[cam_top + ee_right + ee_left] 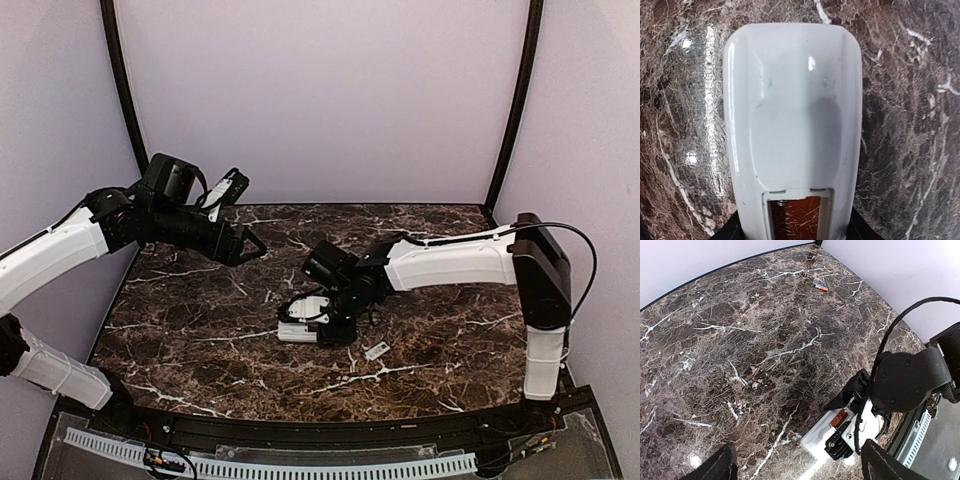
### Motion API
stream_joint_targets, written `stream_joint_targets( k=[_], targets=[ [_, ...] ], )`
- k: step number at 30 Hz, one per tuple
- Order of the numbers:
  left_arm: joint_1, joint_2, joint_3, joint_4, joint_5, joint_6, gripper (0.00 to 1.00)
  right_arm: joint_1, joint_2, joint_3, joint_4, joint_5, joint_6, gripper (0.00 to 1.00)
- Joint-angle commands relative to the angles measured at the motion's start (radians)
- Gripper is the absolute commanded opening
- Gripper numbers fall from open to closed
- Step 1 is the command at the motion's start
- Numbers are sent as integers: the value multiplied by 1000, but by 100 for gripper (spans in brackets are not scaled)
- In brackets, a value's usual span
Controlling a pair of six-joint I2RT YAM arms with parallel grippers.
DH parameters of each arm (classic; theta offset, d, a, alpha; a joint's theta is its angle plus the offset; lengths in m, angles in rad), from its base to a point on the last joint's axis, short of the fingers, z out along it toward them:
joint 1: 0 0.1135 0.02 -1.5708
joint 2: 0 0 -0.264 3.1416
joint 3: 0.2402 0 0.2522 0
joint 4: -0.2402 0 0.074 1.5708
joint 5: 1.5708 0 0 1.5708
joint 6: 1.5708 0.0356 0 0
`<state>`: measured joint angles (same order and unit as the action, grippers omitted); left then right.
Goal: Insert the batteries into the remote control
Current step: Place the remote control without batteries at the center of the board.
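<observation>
The white remote [795,100] lies back-up in the middle of the table [200,330]. No battery sits in its open compartment, cut off by the picture's edge. Both batteries lie well away, near the back corner. The right gripper [335,322] is clamped on the remote's sides. The left gripper [252,243] hangs spread wide, holding nothing.

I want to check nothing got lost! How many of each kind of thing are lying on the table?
remote control: 1
batteries: 2 (both lying loose)
white cover piece: 1
Total: 4
</observation>
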<state>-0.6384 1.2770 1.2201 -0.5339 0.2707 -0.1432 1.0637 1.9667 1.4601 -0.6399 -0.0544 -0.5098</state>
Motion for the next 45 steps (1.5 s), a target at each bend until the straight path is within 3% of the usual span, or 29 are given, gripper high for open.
stream_joint_targets(
  k=[1, 11, 17, 23, 25, 36, 45],
  targets=[
    [7, -21, -16, -18, -46, 4, 85, -1, 88, 121, -163, -33, 137, 6],
    [11, -19, -24, -20, -59, 18, 85, 44, 213, 201, -253, -48, 187, 23],
    [13, -25, -19, -28, -67, 32, 85, 56, 237, 222, -298, -40, 192, 46],
    [12, -24, -18, -29, -62, 35, 85, 63, 202, 196, -246, -20, 169, 66],
    [12, -24, -18, -29, -59, 37, 85, 68, 189, 189, -228, -18, 154, 76],
    [13, -16, -17, -20, -49, 55, 86, 74, 75, 173, -139, 3, 85, 79],
    [18, -21, -25, -16, -40, 81, 86, 49, 11, 171, -113, -67, 59, 79]
  ],
)
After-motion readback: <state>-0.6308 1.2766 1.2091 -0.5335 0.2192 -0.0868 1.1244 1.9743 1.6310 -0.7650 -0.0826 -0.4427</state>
